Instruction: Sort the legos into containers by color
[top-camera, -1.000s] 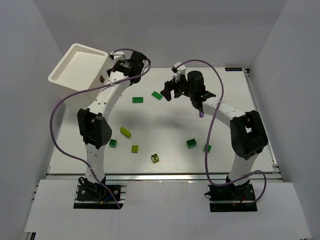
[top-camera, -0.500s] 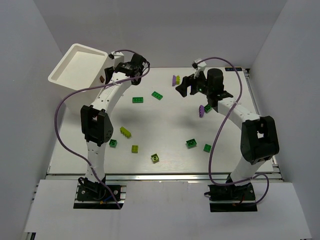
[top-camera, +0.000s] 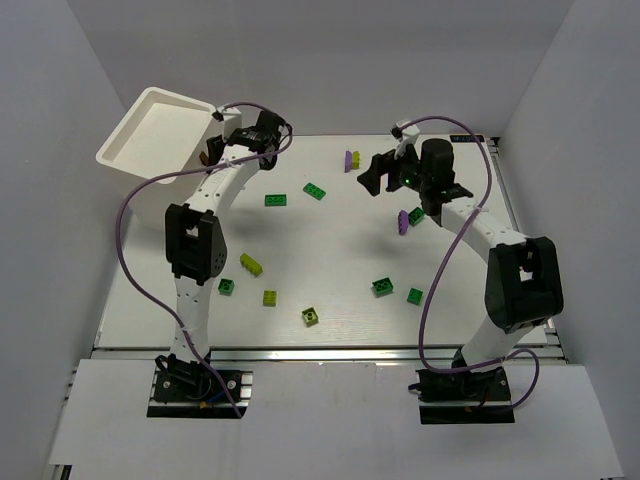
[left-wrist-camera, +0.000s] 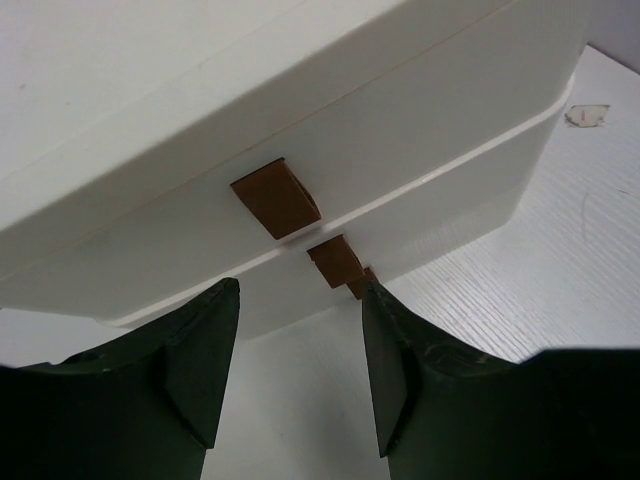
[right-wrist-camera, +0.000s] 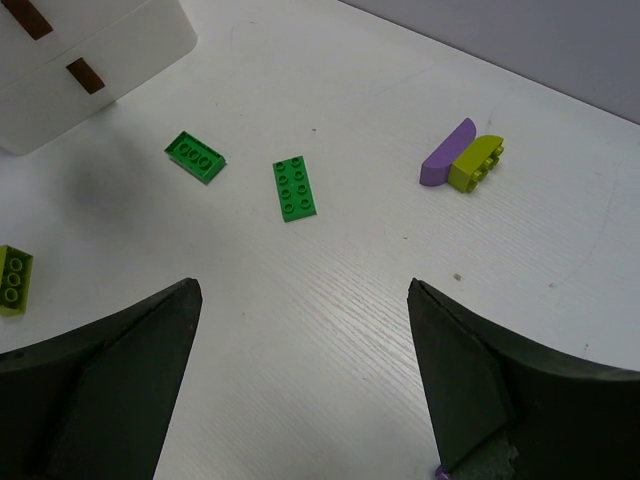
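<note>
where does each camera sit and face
Top external: above and behind, looking down on the table; left arm and right arm show.
Left wrist: on the left arm, facing the container wall; open left hand shows.
Right wrist: on the right arm, looking down at green legos and a purple lego; open right hand shows.
Shared: top and right wrist both show that purple lego.

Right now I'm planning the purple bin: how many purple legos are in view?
2. One purple lego lies far centre on the table, touching a yellow-green brick; the other purple lego lies right of centre beside a green brick. More may be hidden.
</note>
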